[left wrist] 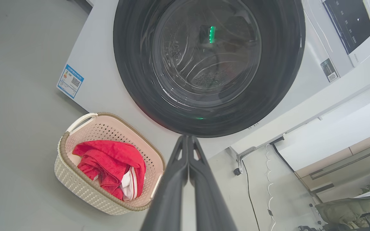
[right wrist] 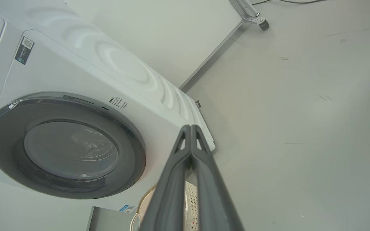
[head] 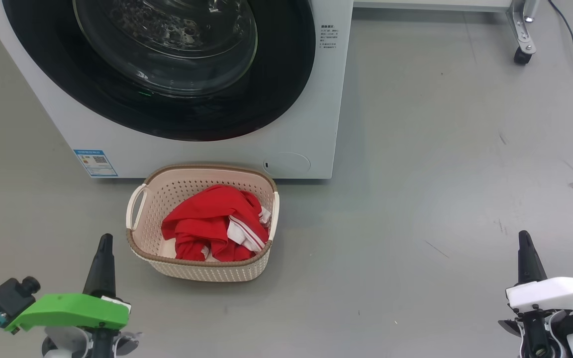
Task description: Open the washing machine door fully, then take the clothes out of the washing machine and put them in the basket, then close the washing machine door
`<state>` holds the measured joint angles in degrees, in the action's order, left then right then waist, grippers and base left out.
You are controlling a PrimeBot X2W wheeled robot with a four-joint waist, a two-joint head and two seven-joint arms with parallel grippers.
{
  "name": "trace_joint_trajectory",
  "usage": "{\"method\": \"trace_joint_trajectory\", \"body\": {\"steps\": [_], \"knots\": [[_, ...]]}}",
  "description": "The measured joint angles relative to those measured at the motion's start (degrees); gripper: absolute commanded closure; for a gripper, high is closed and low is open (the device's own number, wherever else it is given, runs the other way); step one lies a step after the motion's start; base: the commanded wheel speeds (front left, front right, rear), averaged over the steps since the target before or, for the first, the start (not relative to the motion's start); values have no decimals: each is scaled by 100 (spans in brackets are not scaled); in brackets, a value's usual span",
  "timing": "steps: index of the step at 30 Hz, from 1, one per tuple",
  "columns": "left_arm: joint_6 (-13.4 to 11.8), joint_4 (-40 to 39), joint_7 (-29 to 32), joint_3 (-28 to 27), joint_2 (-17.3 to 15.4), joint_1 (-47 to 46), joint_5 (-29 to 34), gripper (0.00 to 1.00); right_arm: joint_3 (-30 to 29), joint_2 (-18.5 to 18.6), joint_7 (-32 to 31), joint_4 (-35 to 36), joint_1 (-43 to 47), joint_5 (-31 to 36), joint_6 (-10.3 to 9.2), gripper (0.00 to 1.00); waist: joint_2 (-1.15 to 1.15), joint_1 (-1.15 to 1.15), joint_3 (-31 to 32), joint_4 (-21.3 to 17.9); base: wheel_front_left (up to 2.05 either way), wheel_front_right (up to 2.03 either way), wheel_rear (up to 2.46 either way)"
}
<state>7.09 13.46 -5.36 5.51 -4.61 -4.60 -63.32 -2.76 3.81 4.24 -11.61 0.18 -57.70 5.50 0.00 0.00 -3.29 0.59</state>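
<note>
Red fabric with white panels and striped trim, the clothes (head: 212,223) lie bunched in the basket (head: 207,271), heaped toward its right side and no higher than the brown rim. Nothing hangs over the edge, so the load looks fully delivered.

The basket stands on the grey floor (head: 416,223) just in front of the washing machine (head: 316,134), below the round opening. Whether it touches the base cannot be told. That spot suits a short carry from drum to basket.

The washing machine door (head: 167,49) sits flush against the white front. Its black ring is unbroken, and its glass bowl shows the steel drum behind with no red inside. Seen from the side in the right wrist view, no gap shows between ring and cabinet. A blue sticker (head: 95,162) marks the lower left corner of the front. Judged from this arrangement, all three steps of the task appear done.

The left tool (head: 105,241), above its green housing, hovers low at the near left of the basket, close beside it but apart. The right tool (head: 524,237) hangs well apart at the far right over the floor. Each has its two dark fingers (left wrist: 175,179) pressed together tip to tip and grips nothing. This posture fits arms held clear of door and basket with no further grasp in hand.
</note>
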Motion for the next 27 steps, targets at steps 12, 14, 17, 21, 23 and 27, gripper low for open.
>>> {"method": "trace_joint_trajectory", "body": {"steps": [12,14,17,21,23,27], "knots": [[1,54,187,-153,0,0,-773,100,-87,-11,-249,-114,-98,-869,48,100,0,0,79,-15,0,0,0],[1,59,235,-170,0,0,-912,100,-99,-14,-272,-137,-103,-1015,48,100,0,0,92,-17,0,0,0],[1,70,285,-197,0,0,-1102,100,-121,-21,-348,-163,-124,-1235,49,100,0,0,111,-21,0,0,0],[1,86,364,-243,0,0,-1392,100,-154,-23,-416,-189,-143,-1513,51,100,0,0,138,-26,0,0,0],[1,90,403,-277,0,0,-1491,100,-169,-25,-453,-205,-162,-1668,58,100,0,0,151,-29,0,0,0],[1,102,474,-334,0,0,-1771,100,-196,-29,-521,-230,-216,-1958,92,100,0,0,177,-34,0,0,0]]}}
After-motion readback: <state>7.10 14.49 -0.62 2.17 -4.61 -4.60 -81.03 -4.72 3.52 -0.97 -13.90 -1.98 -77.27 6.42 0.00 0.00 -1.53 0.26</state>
